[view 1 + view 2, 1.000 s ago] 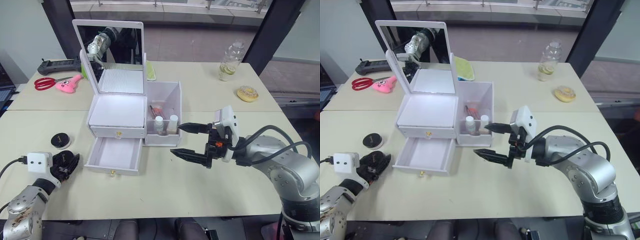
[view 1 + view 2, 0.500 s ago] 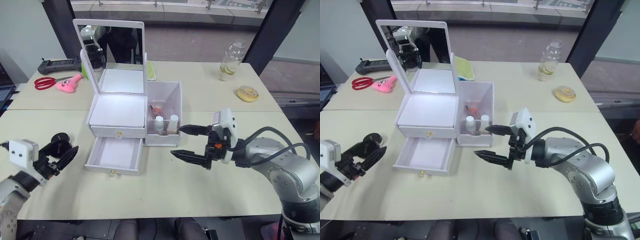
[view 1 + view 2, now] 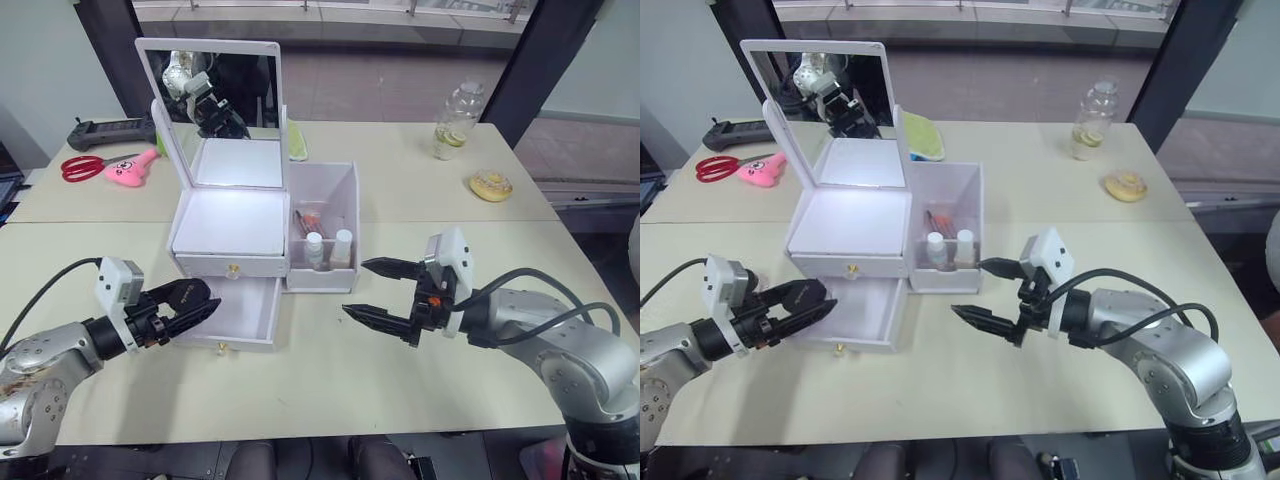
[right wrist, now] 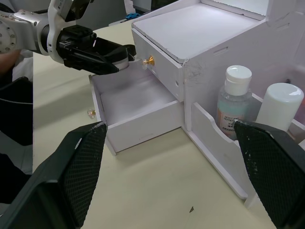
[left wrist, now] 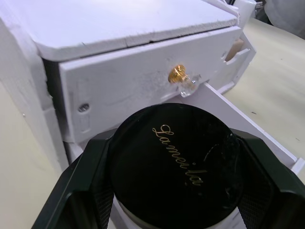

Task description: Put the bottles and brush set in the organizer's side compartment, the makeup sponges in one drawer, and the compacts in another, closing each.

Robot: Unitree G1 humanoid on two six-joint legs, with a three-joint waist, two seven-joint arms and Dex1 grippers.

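Note:
The white organizer [image 3: 232, 215] stands mid-table with its mirror [image 3: 215, 110] upright. Its upper drawer [image 5: 143, 90] is closed and the lower drawer [image 3: 248, 312] is pulled out, showing a bare floor. My left gripper [image 3: 197, 298] is shut on a black-lidded compact [image 5: 176, 162] with gold lettering, held level just over the open drawer's front left corner. In the side compartment [image 3: 347, 190] stand two white-capped bottles [image 4: 236, 102] [image 4: 281, 112], with the brush set [image 3: 312, 222] behind them. My right gripper [image 3: 357, 287] hangs open to the right of the organizer, holding nothing. The makeup sponges are hidden.
Red scissors [image 3: 85, 166], a pink item [image 3: 135, 166] and a black controller [image 3: 100, 130] lie at the far left. A green cloth [image 3: 300, 140] sits behind the organizer. A drink bottle [image 3: 450, 125] and a donut [image 3: 492, 186] are at the far right.
My left gripper has risen from the table's left side and swung right with the compact to the open lower drawer. The right gripper has barely moved.

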